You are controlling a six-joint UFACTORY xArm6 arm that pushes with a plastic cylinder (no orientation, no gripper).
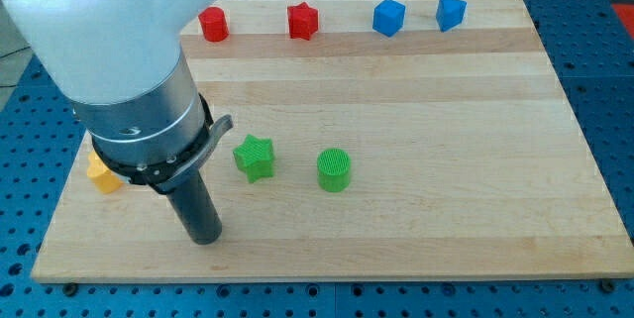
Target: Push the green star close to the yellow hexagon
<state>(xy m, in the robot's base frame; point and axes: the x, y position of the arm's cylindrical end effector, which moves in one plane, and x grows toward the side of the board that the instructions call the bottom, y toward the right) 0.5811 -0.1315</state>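
The green star (255, 157) lies on the wooden board (446, 159), left of centre. A yellow block (102, 173), partly hidden behind the arm, sits near the board's left edge; its shape cannot be made out fully. My tip (205, 238) rests on the board near the view's bottom, below and to the left of the green star, and to the right of the yellow block. It touches neither block.
A green cylinder (335, 170) stands just right of the green star. Along the view's top edge lie a red cylinder (213, 24), a red star (302, 21) and two blue blocks (389, 17) (451, 12). The arm's bulky body (119, 70) covers the upper left.
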